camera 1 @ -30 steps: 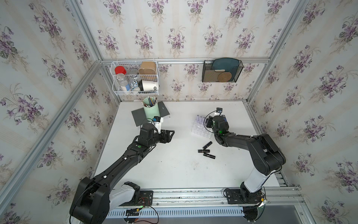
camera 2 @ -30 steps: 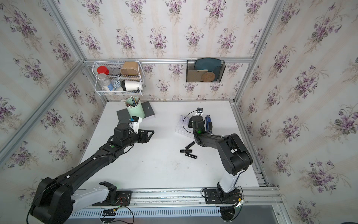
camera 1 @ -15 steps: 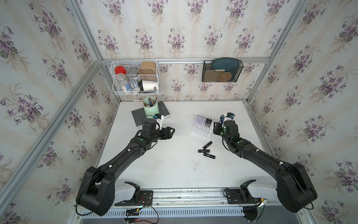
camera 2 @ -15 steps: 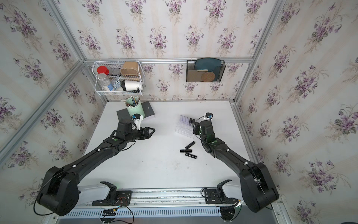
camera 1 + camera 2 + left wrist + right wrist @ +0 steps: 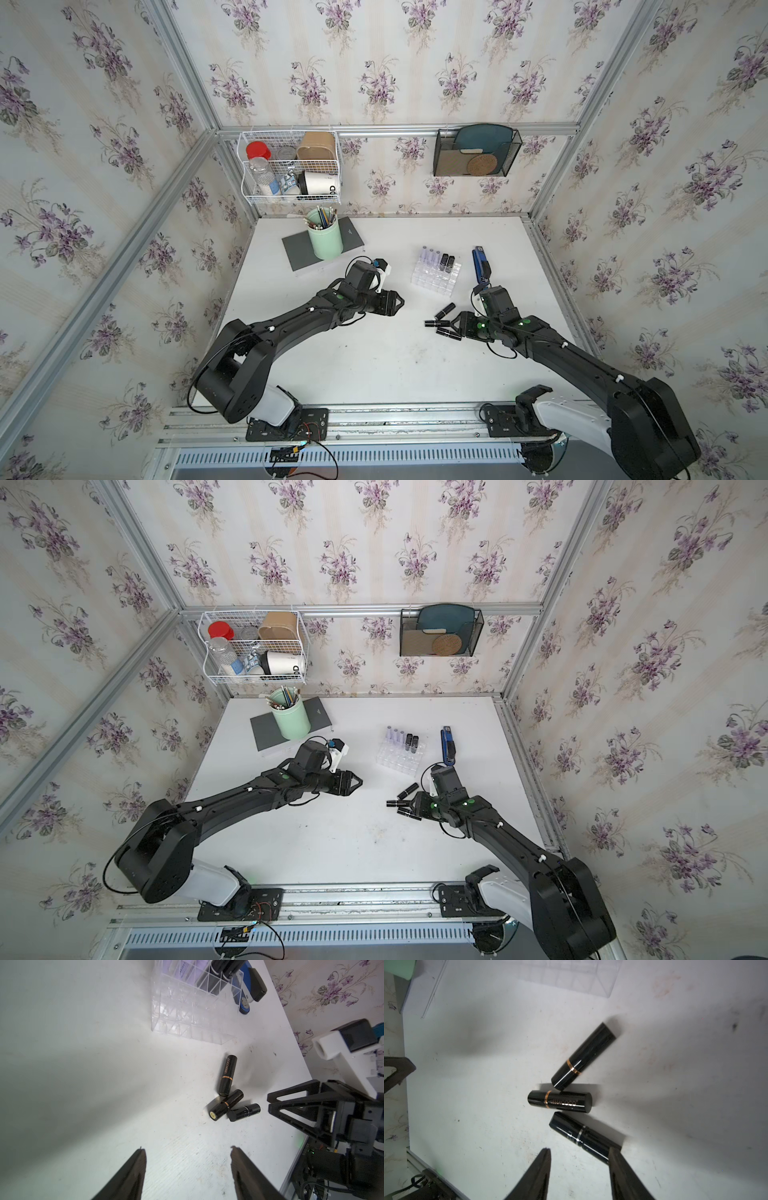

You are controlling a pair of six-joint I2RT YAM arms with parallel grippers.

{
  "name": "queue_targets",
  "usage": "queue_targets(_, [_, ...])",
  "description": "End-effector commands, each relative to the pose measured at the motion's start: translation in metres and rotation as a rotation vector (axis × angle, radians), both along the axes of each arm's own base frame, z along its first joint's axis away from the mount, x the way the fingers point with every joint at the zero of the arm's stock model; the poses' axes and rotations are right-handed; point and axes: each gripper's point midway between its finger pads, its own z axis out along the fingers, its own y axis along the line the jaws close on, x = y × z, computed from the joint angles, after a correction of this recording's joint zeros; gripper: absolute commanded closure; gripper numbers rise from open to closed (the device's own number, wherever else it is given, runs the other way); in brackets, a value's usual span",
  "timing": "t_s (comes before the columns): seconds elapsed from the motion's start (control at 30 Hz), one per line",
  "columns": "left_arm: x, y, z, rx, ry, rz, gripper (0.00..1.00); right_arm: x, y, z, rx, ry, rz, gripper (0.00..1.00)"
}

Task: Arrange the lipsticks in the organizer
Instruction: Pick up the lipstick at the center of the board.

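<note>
Pick step, by my read. Left gripper [image 5: 400, 302]: jaws apart, empty, over bare table [image 5: 332, 365]. Organizer [image 5: 436, 280] holds five lipsticks [image 5: 436, 258] in its far row. Three black tubes [image 5: 441, 322] lie loose just beside right gripper [image 5: 458, 325], jaws apart, nothing held. Next: straddle nearest tube [image 5: 583, 1138], close.

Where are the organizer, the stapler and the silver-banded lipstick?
organizer [image 5: 434, 279]: in a top view, bare front cells.
stapler [image 5: 481, 266]: in a top view, blue body.
silver-banded lipstick [image 5: 583, 1136]: right wrist view, middle, beside the band.
</note>
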Motion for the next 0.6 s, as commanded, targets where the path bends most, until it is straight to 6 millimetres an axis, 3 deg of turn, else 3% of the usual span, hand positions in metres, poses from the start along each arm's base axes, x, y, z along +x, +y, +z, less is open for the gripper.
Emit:
queue_targets(0.0, [-0.008,-0.014,0.0,-0.04,0.017,-0.018,0.32,-0.002,0.01,-0.003,0.025,0.014,0.075,0.47])
queue_targets(0.27, [-0.013,-0.01,-0.003,-0.039,0.011,-0.005,0.33,0.011,0.009,-0.013,-0.05,0.008,0.112,0.46])
queue_targets(0.57, [-0.015,-0.008,-0.003,-0.045,0.007,-0.005,0.33,0.003,0.011,-0.021,-0.086,0.027,0.132,0.47])
